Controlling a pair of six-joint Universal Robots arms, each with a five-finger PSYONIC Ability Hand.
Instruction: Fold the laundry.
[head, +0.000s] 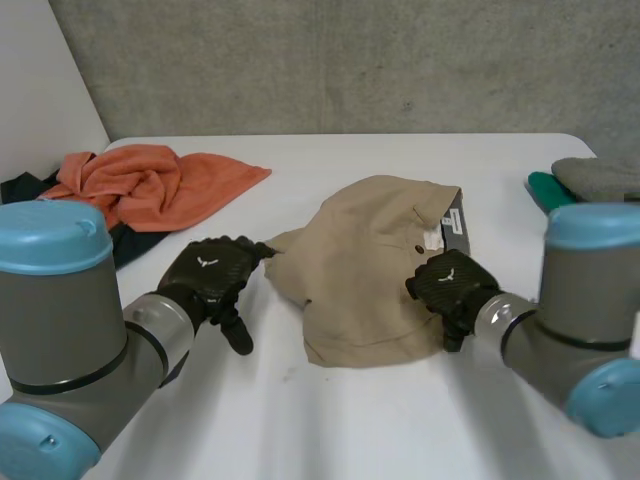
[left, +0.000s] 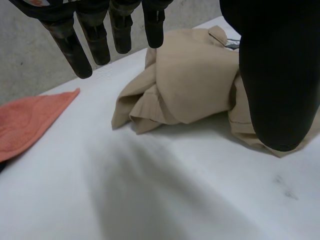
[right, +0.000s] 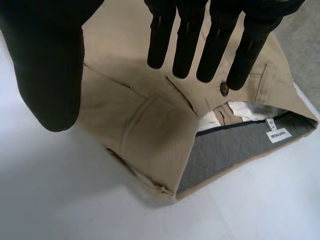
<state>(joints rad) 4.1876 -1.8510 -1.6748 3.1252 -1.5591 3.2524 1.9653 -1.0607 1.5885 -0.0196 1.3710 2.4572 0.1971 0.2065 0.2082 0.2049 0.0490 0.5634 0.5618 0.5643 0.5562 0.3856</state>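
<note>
A: Head view?
B: Tan trousers (head: 365, 270) lie crumpled mid-tabletop (head: 330, 420). The left hand (head: 212, 275) is just beside their left edge, the right hand (head: 452, 283) over their right edge. Orange towel (head: 150, 185) at far left.
A: Left wrist view?
B: Fingers (left: 100, 35) straight, thumb wide apart, holding nothing. Trousers near the fingertips.
A: Right wrist view?
B: Fingers (right: 187, 40) straight, spread from the thumb, empty, above the waistband. Button (right: 224, 89) at the fingertips.

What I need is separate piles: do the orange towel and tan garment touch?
Apart: head view shows bare table between orange towel and tan garment.
</note>
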